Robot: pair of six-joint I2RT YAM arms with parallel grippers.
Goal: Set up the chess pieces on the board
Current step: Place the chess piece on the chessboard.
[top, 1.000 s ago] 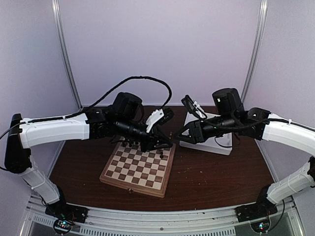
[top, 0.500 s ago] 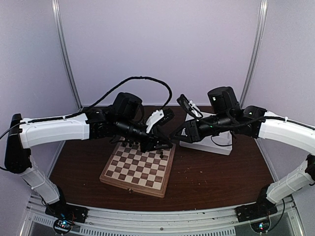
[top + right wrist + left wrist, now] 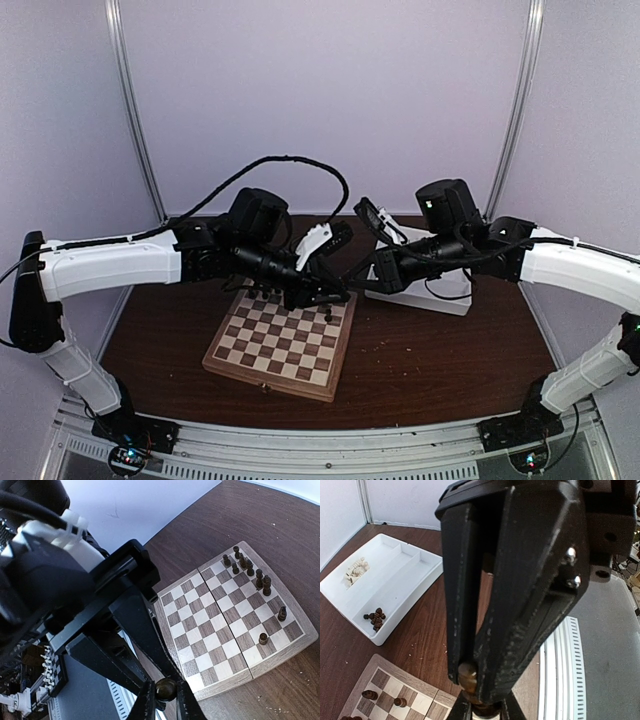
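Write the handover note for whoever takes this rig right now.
Grippers: left gripper and right gripper both shut on one dark piece, held in the air near the board.
Done: about nine placed pieces, all dark, mostly along one edge.
Tray: spare dark pieces in one compartment, pale pieces in another.
Left: set down the held piece, then everything in the tray.

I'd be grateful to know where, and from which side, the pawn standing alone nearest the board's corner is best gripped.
Take the pawn by its rounded head, coming straight down from above with a finger on either side. It stands upright on the board, apart from the other pieces, so the top is free, while its base sits flat on the square.
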